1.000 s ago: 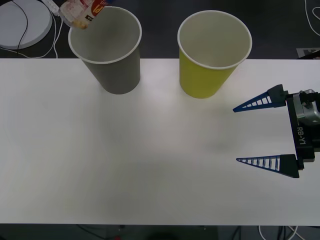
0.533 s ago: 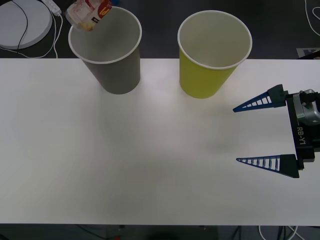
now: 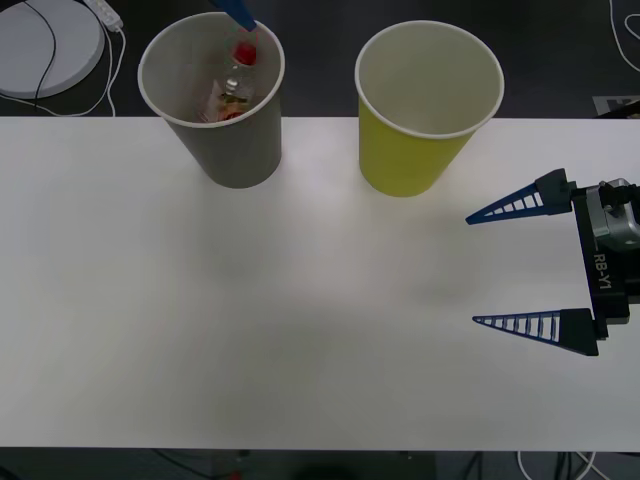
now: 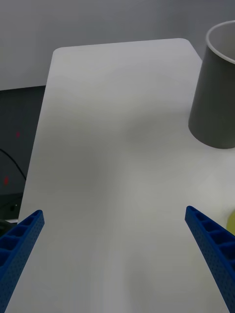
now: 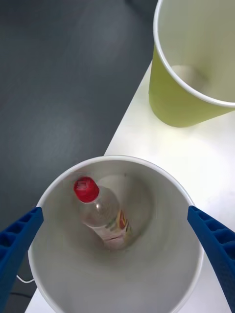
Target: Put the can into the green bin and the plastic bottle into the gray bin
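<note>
Plastic bottle (image 5: pixel 103 215) lies inside gray bin (image 5: pixel 161 274), below spread left claw (image 5: pixel 117 244).

A lab or test bench is suggested. A plain white table (image 3: pixel 300 300) is seen, bare apart from two large paper cups set near its far edge, and dark gray flooring (image 5: pixel 63 73) is seen beyond that edge. Past the table's far left corner, a round white disc (image 3: pixel 45 45) is laid on the floor, with black and white cables (image 3: pixel 100 70) trailed across it. More white cable (image 3: pixel 560 465) is looped below the table's near right corner.
</note>
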`<state>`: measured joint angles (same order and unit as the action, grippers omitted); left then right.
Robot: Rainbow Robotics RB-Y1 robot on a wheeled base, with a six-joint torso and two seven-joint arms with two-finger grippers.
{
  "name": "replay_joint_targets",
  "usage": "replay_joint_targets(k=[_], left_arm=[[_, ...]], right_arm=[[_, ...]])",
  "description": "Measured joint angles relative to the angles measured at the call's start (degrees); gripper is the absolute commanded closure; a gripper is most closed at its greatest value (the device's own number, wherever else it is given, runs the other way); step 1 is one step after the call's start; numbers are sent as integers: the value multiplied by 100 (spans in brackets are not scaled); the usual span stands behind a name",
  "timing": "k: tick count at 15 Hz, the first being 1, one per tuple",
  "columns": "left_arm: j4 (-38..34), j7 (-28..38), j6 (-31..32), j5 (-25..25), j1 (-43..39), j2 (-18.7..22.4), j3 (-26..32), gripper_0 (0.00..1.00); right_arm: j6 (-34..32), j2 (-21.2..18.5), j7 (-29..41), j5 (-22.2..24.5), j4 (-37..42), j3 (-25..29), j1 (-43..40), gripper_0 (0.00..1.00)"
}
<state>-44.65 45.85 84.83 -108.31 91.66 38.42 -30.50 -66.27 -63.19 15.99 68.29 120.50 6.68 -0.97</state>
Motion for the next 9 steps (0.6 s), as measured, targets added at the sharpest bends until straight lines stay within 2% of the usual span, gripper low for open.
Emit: replay_joint_targets(k=[9], left_arm=[[0,-29,6,115,-20,6,0,0]], right_arm=[[0,0,1,0,0,0,0,0]])
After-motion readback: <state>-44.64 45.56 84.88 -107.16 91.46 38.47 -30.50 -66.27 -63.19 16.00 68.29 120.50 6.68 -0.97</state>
